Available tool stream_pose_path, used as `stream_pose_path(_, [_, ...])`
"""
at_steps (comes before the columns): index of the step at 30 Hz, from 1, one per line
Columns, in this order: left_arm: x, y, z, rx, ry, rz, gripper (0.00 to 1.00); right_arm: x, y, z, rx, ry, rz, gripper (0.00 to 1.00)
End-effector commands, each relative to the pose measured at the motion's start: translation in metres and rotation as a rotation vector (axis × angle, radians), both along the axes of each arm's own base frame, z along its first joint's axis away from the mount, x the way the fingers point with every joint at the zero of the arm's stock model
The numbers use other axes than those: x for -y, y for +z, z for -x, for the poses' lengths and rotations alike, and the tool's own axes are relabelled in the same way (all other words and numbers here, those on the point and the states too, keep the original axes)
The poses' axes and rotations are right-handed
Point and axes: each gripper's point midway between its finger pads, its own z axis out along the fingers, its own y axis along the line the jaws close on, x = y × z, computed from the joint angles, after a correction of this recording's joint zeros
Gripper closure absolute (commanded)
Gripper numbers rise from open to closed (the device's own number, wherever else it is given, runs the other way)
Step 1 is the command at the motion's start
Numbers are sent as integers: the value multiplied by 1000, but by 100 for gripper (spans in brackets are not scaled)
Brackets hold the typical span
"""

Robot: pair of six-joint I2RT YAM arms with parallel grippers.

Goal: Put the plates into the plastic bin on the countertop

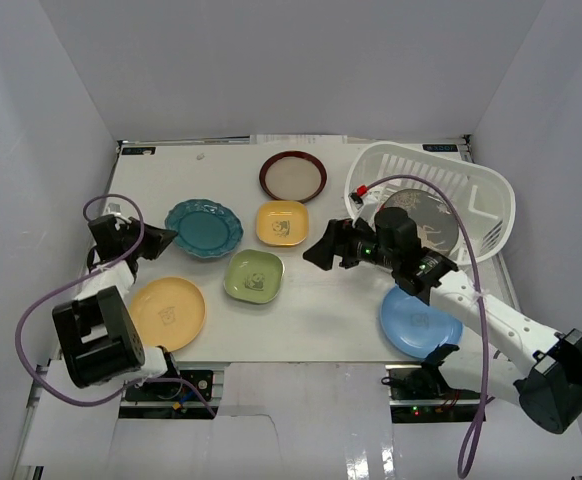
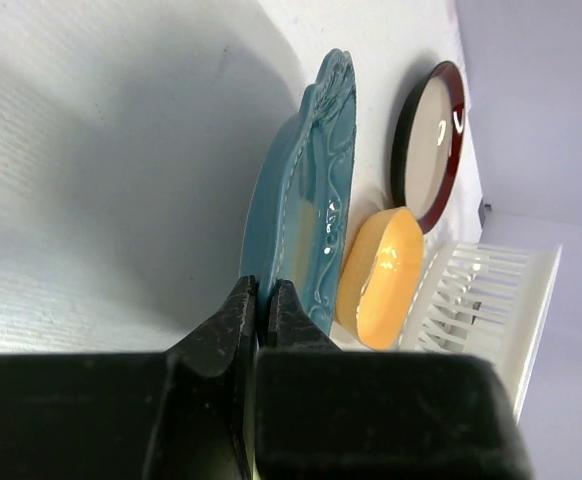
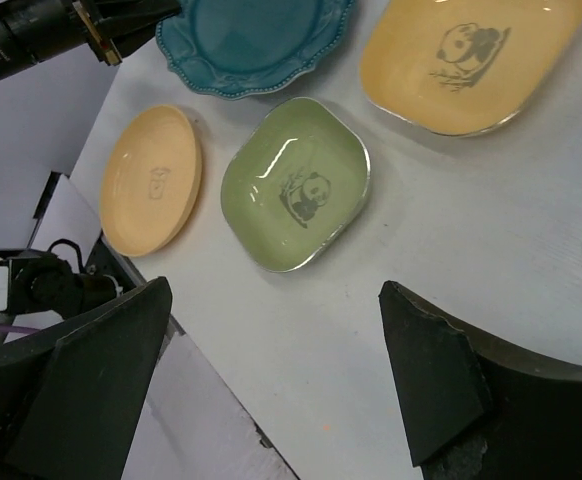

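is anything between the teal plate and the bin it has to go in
Yes. The square yellow plate lies just beside the teal plate on its bin side, and past it the open right gripper hangs over the table in front of the plastic bin.

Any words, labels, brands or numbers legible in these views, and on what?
Nothing is legible.
dark label at the countertop's back-left edge: too small to read.
pale label behind the plastic bin: too small to read.
green dish and square yellow dish: panda pictures, no words.
round yellow plate: centre mark too blurred.
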Motion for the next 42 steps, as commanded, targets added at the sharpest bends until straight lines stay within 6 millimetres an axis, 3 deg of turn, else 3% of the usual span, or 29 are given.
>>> stream_pose_path(1, [7,60,-5,176,0,49,100,-27,32,-2,46,69,-111,10])
stream_pose_path(6, [15,117,2,309,-15,49,100,-43,50,-8,48,87,-170,10])
stream_pose_path(8, [27,127,9,335,-53,84,100,-46,52,-15,41,66,-170,10])
stream_pose_path(9, [43,141,16,372,-110,111,100,-49,45,-20,23,57,-155,10])
stream_pose_path(11, [65,152,25,403,-188,134,100,-52,53,-32,40,32,-148,10])
stream_pose_path(12, [87,159,34,425,-258,141,100,-52,48,-40,54,19,-112,10])
stream_pose_path(17, [128,181,64,476,-401,177,100,-31,65,-74,88,-68,-74,10])
stream_pose_path(20, [142,192,76,493,-469,208,100,-13,59,-83,64,-90,-81,10])
stream_pose_path(25, [163,203,89,516,-568,243,100,-10,54,-71,29,-10,-104,10])
stream_pose_path(28, [171,205,92,513,-611,262,100,-16,57,-58,31,63,-161,4])
stream_pose_path(29, [183,206,97,505,-654,275,100,-18,59,-55,11,79,-194,0])
stream_pose_path(33, [192,206,97,500,-682,282,100,-28,61,-39,-16,186,-289,12])
stream_pose_path(37, [195,206,94,499,-682,278,100,-24,61,-43,-10,150,-286,56])
stream_pose_path(38, [195,205,92,493,-677,276,100,-21,64,-45,-3,133,-289,77])
stream_pose_path(40, [195,199,87,471,-679,274,90,-14,73,-48,6,101,-308,92])
stream_pose_path(41, [195,198,85,467,-681,272,75,-6,79,-52,15,72,-320,92])
stream_pose_path(42, [195,195,82,453,-678,265,68,0,83,-55,20,51,-329,92])
